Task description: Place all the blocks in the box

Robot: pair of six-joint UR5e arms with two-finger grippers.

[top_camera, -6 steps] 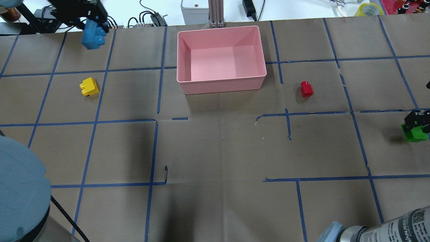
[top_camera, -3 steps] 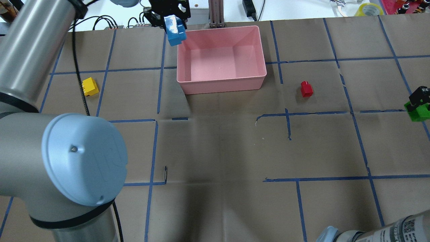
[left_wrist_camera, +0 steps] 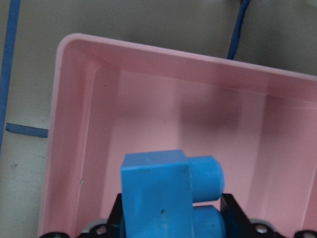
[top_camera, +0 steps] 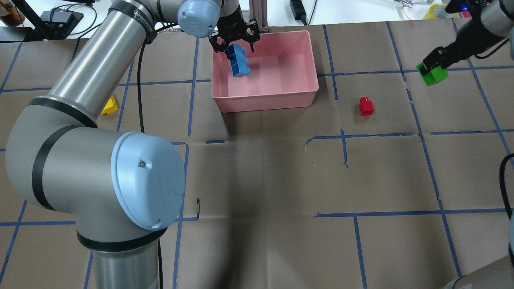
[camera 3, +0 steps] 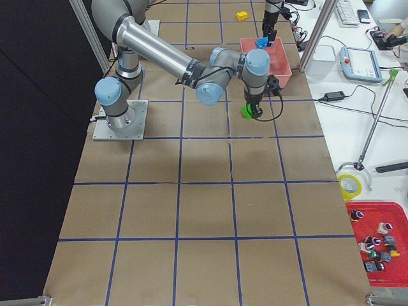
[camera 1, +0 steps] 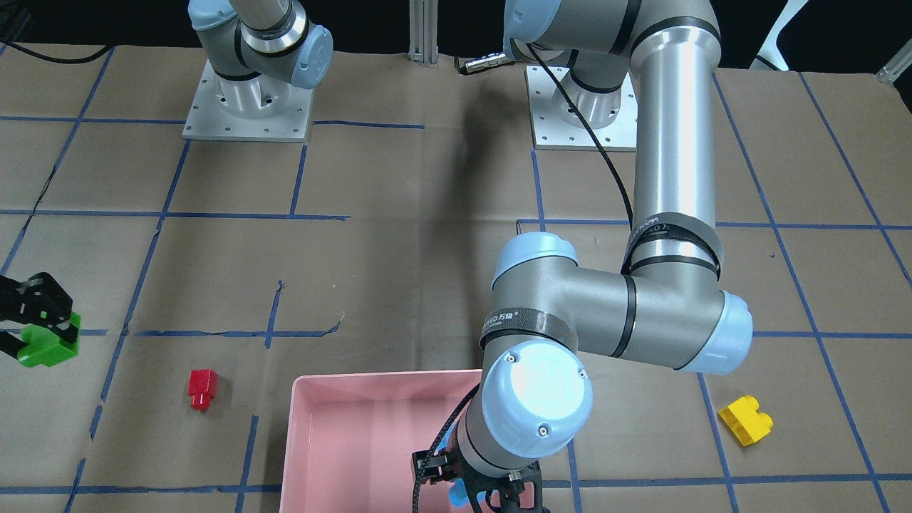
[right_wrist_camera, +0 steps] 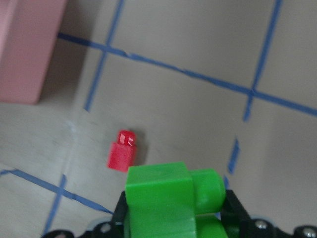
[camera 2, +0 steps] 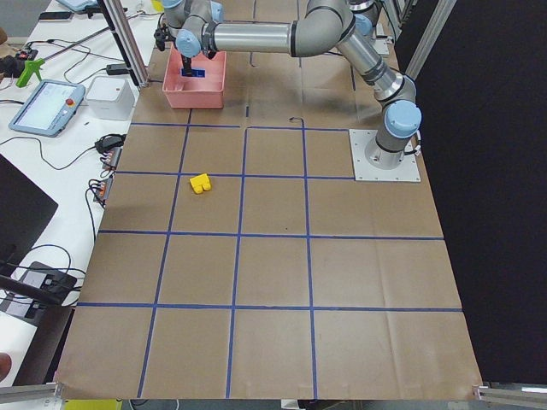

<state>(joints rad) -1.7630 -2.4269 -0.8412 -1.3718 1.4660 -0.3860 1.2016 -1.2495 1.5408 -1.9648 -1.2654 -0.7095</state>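
The pink box stands at the far middle of the table. My left gripper is opening to let go of the light-blue brick in the air over the box's left part; in the left wrist view the brick hangs above the box floor. My right gripper is shut on the green brick, lifted well to the right of the box. The red brick lies on the table right of the box and shows above and left of the green brick in the right wrist view. The yellow brick lies left of the box, half hidden by my left arm.
The table is covered in brown paper with blue tape lines. My left arm stretches across the left half of the table. Cables and a grey unit lie behind the box, beyond the table's far edge.
My left gripper carried the light-blue brick rightward, from the box's left rim to over its inside. My right gripper carried the green brick farther away and left, toward the box.
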